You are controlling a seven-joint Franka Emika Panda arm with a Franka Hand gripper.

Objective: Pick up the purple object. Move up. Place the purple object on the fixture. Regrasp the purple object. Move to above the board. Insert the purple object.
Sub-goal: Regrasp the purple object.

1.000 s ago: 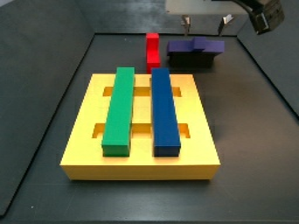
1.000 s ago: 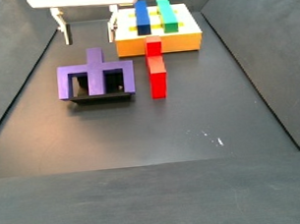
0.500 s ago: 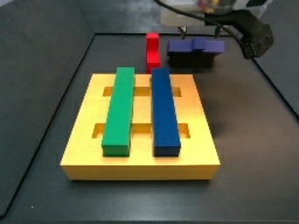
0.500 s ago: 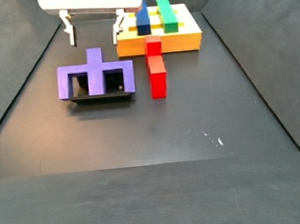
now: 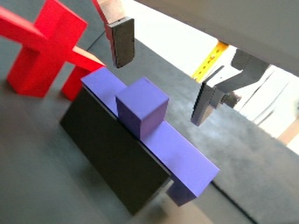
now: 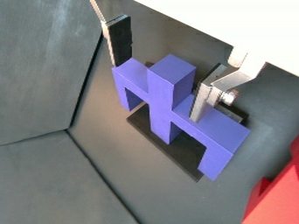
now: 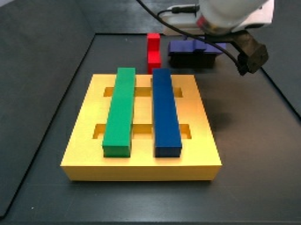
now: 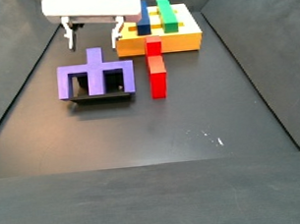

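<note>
The gripper [image 8: 89, 32] hangs just above the purple object [image 8: 96, 79], its silver fingers [image 5: 121, 42] spread wide on either side of the raised stem and gripping nothing. The purple object sits on the black fixture [image 5: 105, 153], beside the red block [image 8: 157, 69]. The yellow board [image 7: 144, 132] lies apart, carrying a green bar [image 7: 119, 107] and a blue bar [image 7: 165, 110].

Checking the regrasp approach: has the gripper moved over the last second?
Yes. In a side view the gripper has dropped lower, nearer the purple object on the fixture.
</note>
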